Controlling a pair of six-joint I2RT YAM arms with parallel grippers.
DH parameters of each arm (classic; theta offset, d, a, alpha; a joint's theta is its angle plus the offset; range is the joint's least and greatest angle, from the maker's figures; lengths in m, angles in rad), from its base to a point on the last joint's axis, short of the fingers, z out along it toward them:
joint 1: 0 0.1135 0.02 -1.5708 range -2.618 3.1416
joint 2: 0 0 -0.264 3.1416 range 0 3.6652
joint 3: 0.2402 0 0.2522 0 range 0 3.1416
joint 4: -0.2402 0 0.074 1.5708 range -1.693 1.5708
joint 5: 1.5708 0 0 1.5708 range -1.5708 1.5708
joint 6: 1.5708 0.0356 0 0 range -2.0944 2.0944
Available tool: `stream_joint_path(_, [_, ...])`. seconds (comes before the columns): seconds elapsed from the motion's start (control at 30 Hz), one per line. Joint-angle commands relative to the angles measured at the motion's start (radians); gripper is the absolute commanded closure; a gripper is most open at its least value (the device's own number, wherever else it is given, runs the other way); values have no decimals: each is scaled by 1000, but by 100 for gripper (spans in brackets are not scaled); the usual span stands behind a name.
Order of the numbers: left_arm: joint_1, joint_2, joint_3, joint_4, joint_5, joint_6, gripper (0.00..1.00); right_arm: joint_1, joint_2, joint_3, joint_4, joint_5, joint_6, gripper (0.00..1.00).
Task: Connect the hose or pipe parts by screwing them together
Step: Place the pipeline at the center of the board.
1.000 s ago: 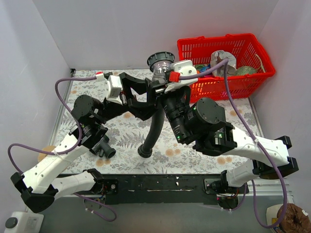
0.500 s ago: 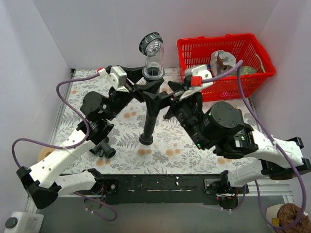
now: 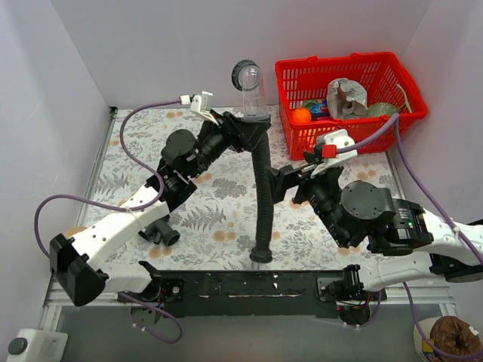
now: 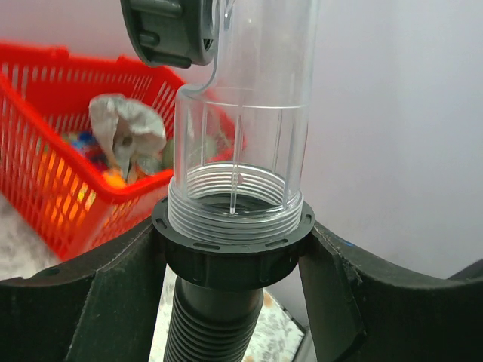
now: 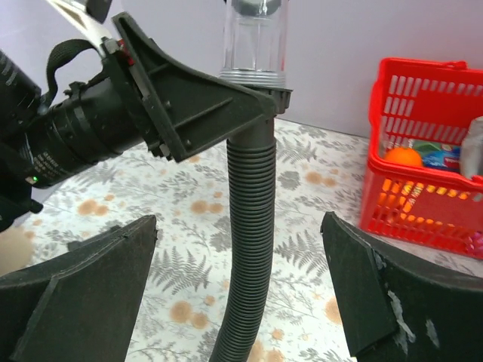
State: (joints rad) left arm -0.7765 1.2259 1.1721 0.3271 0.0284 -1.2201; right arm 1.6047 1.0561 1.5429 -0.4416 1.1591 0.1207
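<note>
My left gripper (image 3: pixel 253 130) is shut on the black collar nut (image 4: pixel 232 253) at the top of the long black ribbed hose (image 3: pixel 263 197). A clear threaded tube (image 4: pixel 240 162) with a dark grey cap (image 3: pixel 243 73) stands up out of that collar. The hose hangs down, and its lower collar end (image 3: pixel 261 256) rests near the table's front edge. My right gripper (image 5: pixel 240 226) is open, with its fingers (image 5: pixel 83 290) wide on either side of the hose (image 5: pixel 247 226) and not touching it. The short dark grey T-shaped fitting (image 3: pixel 160 231) lies on the table at the front left.
A red basket (image 3: pixel 392 68) with a crumpled wrapper, an orange ball and other items stands at the back right. Purple cables (image 3: pixel 128 162) loop off both arms. The table has a fern-patterned cover (image 3: pixel 219 219). Grey walls close in the left, back and right sides.
My right gripper has opened, let go of the assembly and drawn back to the right. My left arm has swung the hose and clear tube rightwards, and the hose's lower end has moved nearer.
</note>
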Motion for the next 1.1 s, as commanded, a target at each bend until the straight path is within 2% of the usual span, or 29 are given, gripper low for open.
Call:
stream_joint_path(0.0, [83, 52, 9, -123, -32, -269, 79, 1, -11, -49, -55, 131, 30, 2])
stream_joint_path(0.17, [244, 138, -89, -178, 57, -298, 83, -29, -34, -96, -137, 119, 137, 2])
stream_joint_path(0.23, [279, 159, -144, -154, 73, -283, 87, -42, -45, -115, -144, 94, 151, 2])
stream_joint_path(0.43, [382, 267, -219, -91, 67, -239, 88, -91, -35, -126, -161, 39, 165, 2])
stream_joint_path(0.57, [456, 369, -195, -117, 50, -210, 82, -140, 10, -110, -197, -13, 188, 2])
stream_joint_path(0.7, [511, 483, -137, -212, 39, -131, 77, -170, 22, -107, -204, -58, 201, 2])
stream_joint_path(0.73, [522, 519, -126, -226, 51, -113, 74, -176, 21, -107, -204, -64, 207, 2])
stream_joint_path(0.77, [540, 540, -100, -240, 63, -67, 64, -186, 16, -109, -201, -68, 209, 2])
stream_joint_path(0.87, [574, 602, -57, -313, 109, -23, 50, -199, 13, -109, -192, -88, 212, 2])
stream_joint_path(0.9, [582, 612, -36, -348, 131, -4, 35, -201, 13, -107, -192, -94, 212, 2])
stream_joint_path(1.0, [602, 616, -35, -362, 142, 16, 2, -206, 15, -96, -200, -105, 221, 2])
stream_joint_path(1.07, [611, 604, -43, -356, 142, 21, 2, -207, 18, -89, -204, -108, 224, 2])
